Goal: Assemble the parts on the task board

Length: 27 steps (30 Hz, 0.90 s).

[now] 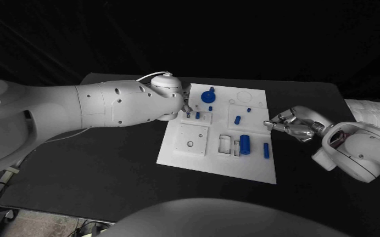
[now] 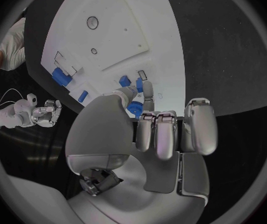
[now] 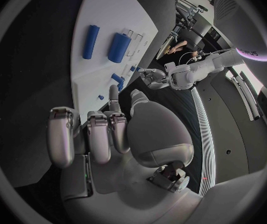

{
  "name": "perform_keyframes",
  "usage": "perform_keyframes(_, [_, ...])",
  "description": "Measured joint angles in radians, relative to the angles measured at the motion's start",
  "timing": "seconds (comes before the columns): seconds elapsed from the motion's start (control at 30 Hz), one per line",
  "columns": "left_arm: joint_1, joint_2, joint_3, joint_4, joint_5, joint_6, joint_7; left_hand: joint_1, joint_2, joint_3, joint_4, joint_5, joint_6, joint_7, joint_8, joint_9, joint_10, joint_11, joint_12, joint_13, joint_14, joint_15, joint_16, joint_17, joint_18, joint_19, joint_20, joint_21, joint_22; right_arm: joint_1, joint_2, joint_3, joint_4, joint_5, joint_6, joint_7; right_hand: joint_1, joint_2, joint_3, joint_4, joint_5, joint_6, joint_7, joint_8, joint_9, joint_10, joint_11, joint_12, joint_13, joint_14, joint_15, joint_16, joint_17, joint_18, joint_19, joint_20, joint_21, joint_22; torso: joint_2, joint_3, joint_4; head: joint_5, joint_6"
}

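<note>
Left hand (image 2: 147,115) over task board (image 1: 184,157), likely pinching a small blue part.

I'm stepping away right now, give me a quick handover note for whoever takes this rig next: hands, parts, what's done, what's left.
Left hand: over the task board at its far left corner, fingertips down by a small blue part; it likely pinches it.
Right hand: at the board's right edge, fingers curled, holding nothing.
Parts: round blue knob at the far side, blue cylinder beside the slotted block, thin blue bar lying near the right edge, small blue pegs mid-board.
Done: unclear which pieces are already seated.
Left: the cylinder and bar look loose and probably need placing.
</note>
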Motion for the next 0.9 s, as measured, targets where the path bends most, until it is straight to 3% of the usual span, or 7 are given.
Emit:
perform_keyframes(0.23, [-0.005, -0.008, -0.001, 0.010, -0.017, -0.023, 0.000, 0.000, 0.000, 0.000, 0.000, 0.000, 0.000, 0.000, -0.001, 0.000, 0.000, 0.000, 0.000, 0.000, 0.000, 0.000, 0.000, 0.000, 0.000, -0.004, -0.004, 0.000, 0.000, -0.009, 0.000, 0.000, -0.001, 0.000, -0.001, 0.001, 0.000, 0.000, 0.000, 0.000, 0.000, 0.000, 0.000, 0.000, 0.000, 0.000, 0.000, 0.000, 0.000, 0.000, 0.000, 0.000, 0.000, 0.000, 0.000, 0.000, 0.000, 0.000, 0.000, -0.0001, -0.0001, 0.001, 0.000])
perform_keyframes(0.9, [-0.007, 0.009, -0.001, -0.024, -0.017, -0.019, 0.000, 0.000, 0.000, 0.006, 0.000, -0.001, -0.002, 0.002, -0.004, 0.000, 0.000, 0.000, -0.005, 0.000, 0.000, 0.000, 0.000, 0.000, 0.000, -0.004, -0.004, 0.000, 0.000, -0.014, 0.003, 0.000, -0.005, -0.001, -0.002, 0.002, 0.000, 0.000, 0.000, 0.000, 0.000, 0.000, 0.000, 0.000, 0.000, 0.000, 0.000, 0.000, 0.000, -0.004, 0.004, 0.000, 0.000, 0.000, 0.000, 0.000, 0.000, 0.000, 0.001, 0.0003, -0.0007, -0.001, 0.000])
